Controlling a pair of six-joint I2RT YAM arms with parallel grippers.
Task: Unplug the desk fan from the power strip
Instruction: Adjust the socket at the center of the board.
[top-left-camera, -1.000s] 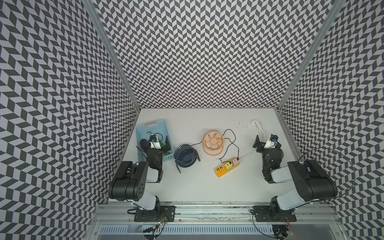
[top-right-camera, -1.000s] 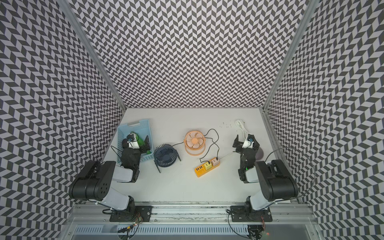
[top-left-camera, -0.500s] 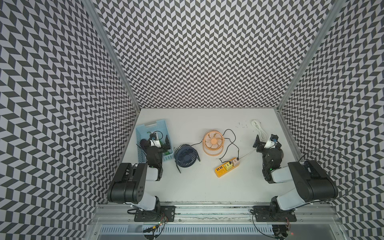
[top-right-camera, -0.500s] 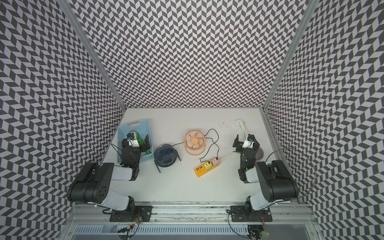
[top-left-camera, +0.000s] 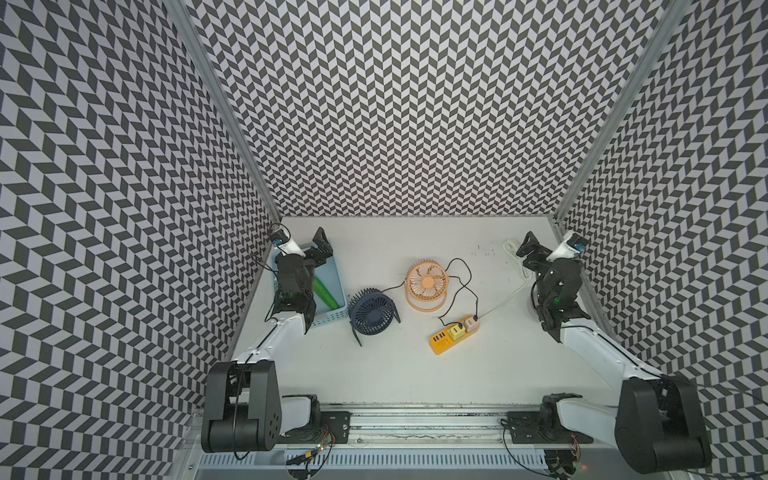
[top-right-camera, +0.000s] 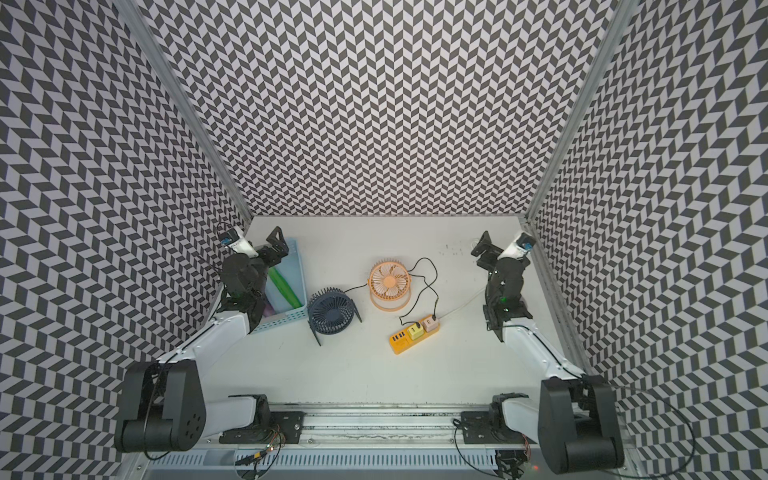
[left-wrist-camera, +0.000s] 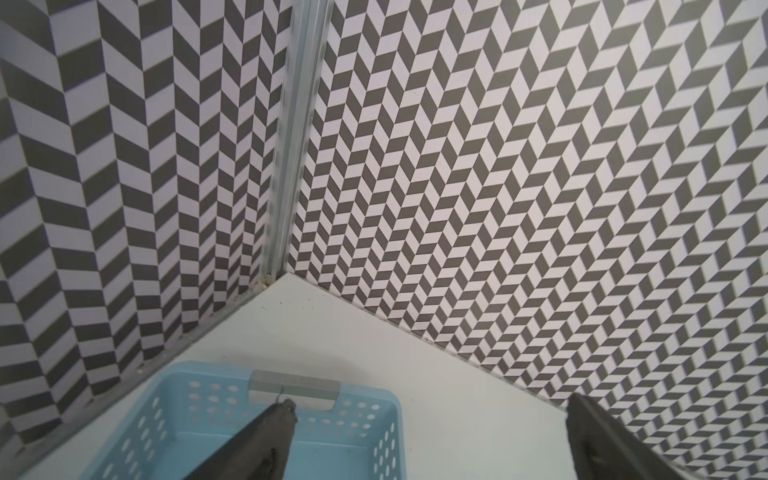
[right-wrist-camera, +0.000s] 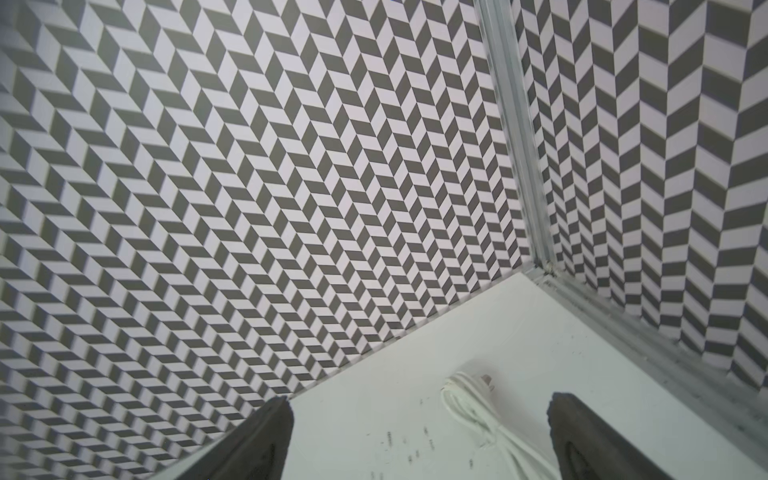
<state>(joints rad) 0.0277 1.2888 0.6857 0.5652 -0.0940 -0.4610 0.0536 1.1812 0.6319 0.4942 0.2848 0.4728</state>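
Power strip (top-left-camera: 452, 337) lies on bench (top-left-camera: 374, 374) mid-front, at 5 o'clock of orange fan (top-left-camera: 426, 284). Black cables (top-left-camera: 475, 309) are plugged at its far end (which fan each serves: cannot tell). Navy fan (top-left-camera: 372, 311) sits at its 9 o'clock, between strip and left claw (top-left-camera: 322, 245). That claw is released over blue basket (top-left-camera: 328, 319) at 10 o'clock. Right claw (top-left-camera: 530, 245), also released, is at 1 o'clock over white cord (right-wrist-camera: 478, 409).

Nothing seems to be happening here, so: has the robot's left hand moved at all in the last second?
Yes. The left hand has moved farther along the blue basket, toward the back wall.
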